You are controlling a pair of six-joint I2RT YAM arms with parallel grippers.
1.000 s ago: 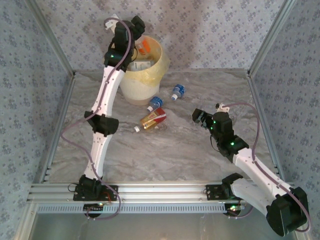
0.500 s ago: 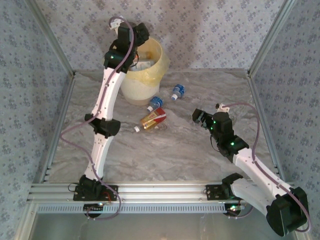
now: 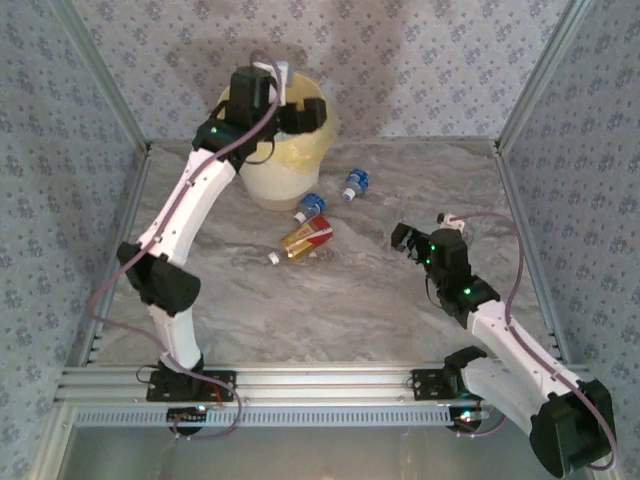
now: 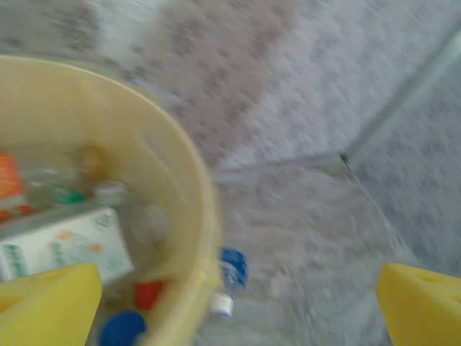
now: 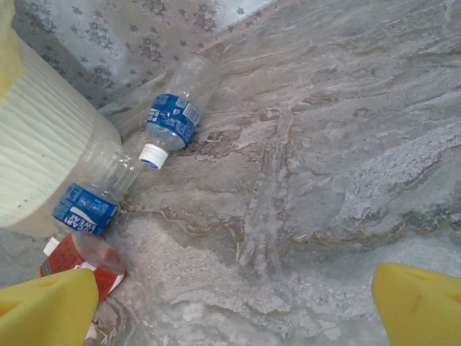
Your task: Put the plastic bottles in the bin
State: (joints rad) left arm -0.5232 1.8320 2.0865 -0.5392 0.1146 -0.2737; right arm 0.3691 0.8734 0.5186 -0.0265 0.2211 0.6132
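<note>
Above the bin (image 3: 265,178), our left claw (image 4: 234,306) hangs spread and empty; our right claw (image 5: 232,306), also spread, hovers near three plastic bottles (image 5: 171,119) lying on the tabletop (image 5: 324,144) at the bin's foot. A careless approach could send these round bottles rolling off, or bump the bin beside them.

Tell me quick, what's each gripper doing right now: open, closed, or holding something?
Left gripper: open, holding nothing, over the bin.
Right gripper: open, holding nothing, over the table.
</note>
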